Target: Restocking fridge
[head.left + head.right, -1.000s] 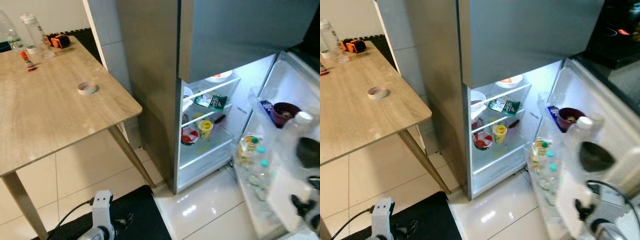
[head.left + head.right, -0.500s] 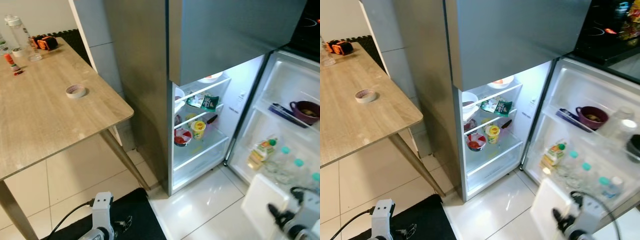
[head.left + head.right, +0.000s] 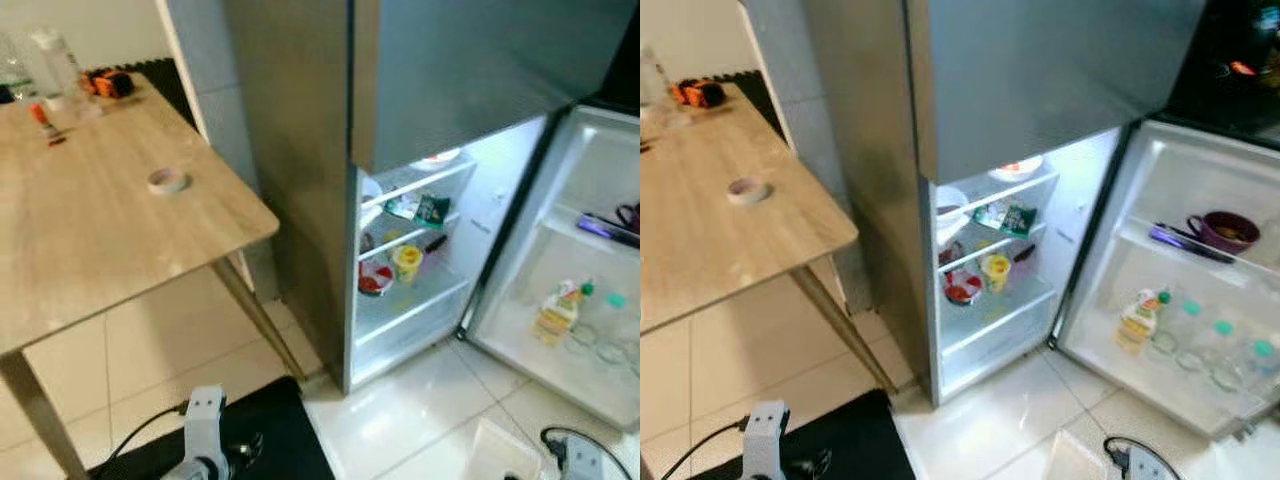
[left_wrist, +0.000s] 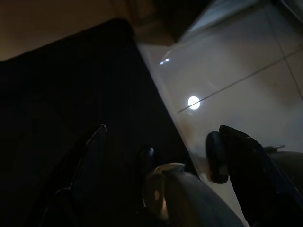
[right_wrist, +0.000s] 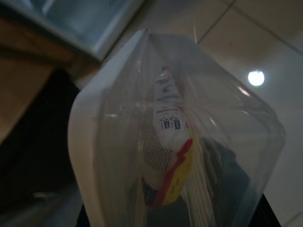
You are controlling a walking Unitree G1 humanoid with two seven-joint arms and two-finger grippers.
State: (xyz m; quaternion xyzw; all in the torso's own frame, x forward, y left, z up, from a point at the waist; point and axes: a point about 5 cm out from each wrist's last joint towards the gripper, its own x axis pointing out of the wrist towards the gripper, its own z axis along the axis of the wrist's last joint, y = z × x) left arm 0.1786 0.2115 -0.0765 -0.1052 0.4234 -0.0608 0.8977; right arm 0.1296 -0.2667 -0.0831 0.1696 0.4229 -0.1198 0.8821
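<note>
The grey fridge [image 3: 300, 150] has its lower compartment open and lit, with a yellow cup [image 3: 407, 262], a red bowl [image 3: 376, 280] and packets on its shelves. Its door [image 3: 520, 330] is swung wide and carries a juice carton [image 3: 555, 310], clear bottles [image 3: 1200, 345] and a purple bowl [image 3: 1225, 230]. My right gripper [image 3: 545, 468] is low over the floor tiles, shut on a clear plastic container [image 5: 180, 142] with a white rim and printed packets inside. One corner of the container [image 3: 495, 458] shows below the door. My left gripper [image 4: 182, 153] hangs idle over the black mat [image 3: 270, 440].
A wooden table [image 3: 90, 230] stands left of the fridge with a tape roll [image 3: 168, 180] and bottles at its far end. One slanted table leg [image 3: 255, 325] reaches toward the fridge's corner. Glossy white floor tiles [image 3: 400, 410] lie in front of the open compartment.
My right arm has dropped with the container from in front of the door shelves to the bottom edge of the view. The door now stands wider open. The camera has barely shifted.
</note>
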